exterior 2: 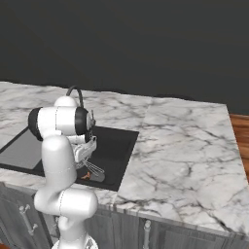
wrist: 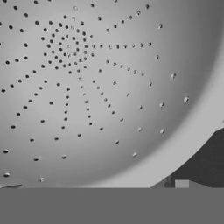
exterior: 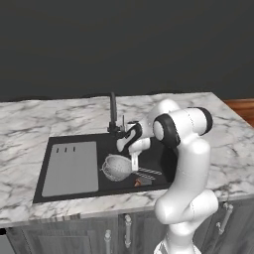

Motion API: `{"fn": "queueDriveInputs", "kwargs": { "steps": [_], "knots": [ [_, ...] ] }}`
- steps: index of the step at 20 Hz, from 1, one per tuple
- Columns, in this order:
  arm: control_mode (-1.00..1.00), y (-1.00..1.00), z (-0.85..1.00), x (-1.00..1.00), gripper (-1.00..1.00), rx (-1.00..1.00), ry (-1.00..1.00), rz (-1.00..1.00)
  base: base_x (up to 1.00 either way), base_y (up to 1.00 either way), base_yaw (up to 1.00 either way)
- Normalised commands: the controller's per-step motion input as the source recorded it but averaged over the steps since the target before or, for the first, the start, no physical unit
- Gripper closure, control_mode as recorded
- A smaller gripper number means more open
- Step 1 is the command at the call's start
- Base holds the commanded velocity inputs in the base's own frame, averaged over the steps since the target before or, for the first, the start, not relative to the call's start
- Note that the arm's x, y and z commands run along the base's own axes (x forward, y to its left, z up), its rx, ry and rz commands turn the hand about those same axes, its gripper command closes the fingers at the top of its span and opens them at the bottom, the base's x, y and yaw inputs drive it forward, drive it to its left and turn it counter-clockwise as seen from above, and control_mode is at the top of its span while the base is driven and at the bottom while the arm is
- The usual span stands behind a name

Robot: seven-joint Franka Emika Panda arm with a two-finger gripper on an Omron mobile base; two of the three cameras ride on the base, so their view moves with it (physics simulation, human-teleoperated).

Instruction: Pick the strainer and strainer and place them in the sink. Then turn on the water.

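Dark plain wall (exterior: 124,44) behind the sink. White grey-veined marble counter (exterior: 30,124) wrapped round the sink on every side. Grey cabinet fronts (exterior: 99,233) with metal handles below the sink's front edge.

Black rectangular sink (exterior: 74,140) sunk into the counter. White arm (exterior: 186,163) risen in front of the sink's right end, bent forward and down over the basin. Flat grey drainboard panel (exterior: 69,168) in the sink's left part, three short slots near its back edge. Slim black gooseneck tap (exterior: 113,111) at the sink's back rim, about mid-length, spout arched over the basin.

Strainer (exterior: 118,167) inside the sink's open basin, just right of the drainboard, tipped on its side with the bowl mouth turned up and right. In the hand view: pale bowl inside, dotted with rings of small holes, very close, curved rim at lower right with dark sink floor past it.

Gripper (exterior: 133,160) low in the sink, right at the strainer's upper right rim, one pale finger seen hanging down beside it. Claw spread: cannot tell, fingertips hidden, contact with the rim unclear too.

Thin wire piece (exterior: 147,173) on the sink floor, right of the strainer. Small orange bit (exterior: 138,183) by the sink's front wall, beside that wire.
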Motion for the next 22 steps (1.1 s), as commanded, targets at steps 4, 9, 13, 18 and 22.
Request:
{"fn": "queueDriveInputs", "kwargs": {
  "steps": [4,9,13,18,22],
  "knots": [
    [-1.00,-0.15,0.46,-0.10,-1.00,0.00,0.00,0.00,0.00,0.00,0.00],
    [-1.00,-0.15,0.56,0.00,-1.00,0.00,0.00,0.00,0.00,0.00,0.00],
    [-1.00,-0.12,0.09,0.06,-1.00,0.00,0.01,0.00,0.00,0.00,0.00],
    [-1.00,-0.06,-0.19,0.21,-1.00,0.00,0.00,0.00,0.00,0.00,0.00],
    [-1.00,-0.01,-0.21,0.33,-1.00,0.00,0.00,0.00,0.00,0.00,0.00]
  ]
}}
